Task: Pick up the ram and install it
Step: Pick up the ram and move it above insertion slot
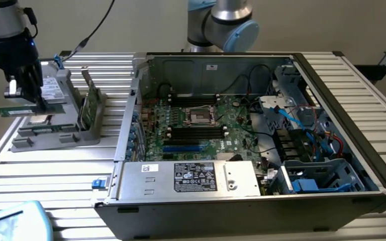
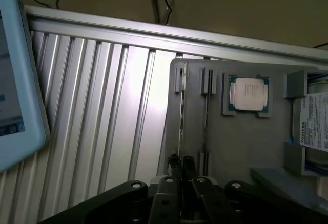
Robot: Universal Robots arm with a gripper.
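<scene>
The ram (image 1: 18, 110) is a thin dark-green stick held level in my gripper (image 1: 37, 104), just above the front of the grey parts holder (image 1: 59, 135) at the exterior view's left. The jaws are shut on it near its middle. In the wrist view my gripper (image 2: 181, 161) points down over the holder's (image 2: 241, 147) narrow slots, its black fingertips (image 2: 174, 161) almost together. The open computer case (image 1: 354, 100) lies to the exterior view's right, with black memory slots (image 1: 193, 131) on its green motherboard (image 1: 236, 140).
A taller green card (image 1: 90, 104) stands upright in the holder. A processor chip (image 2: 248, 93) and a labelled drive (image 2: 312, 126) also sit there. A light-blue device (image 1: 12, 221) lies at the table's near corner. The case's metal wall (image 1: 129, 120) stands between holder and motherboard.
</scene>
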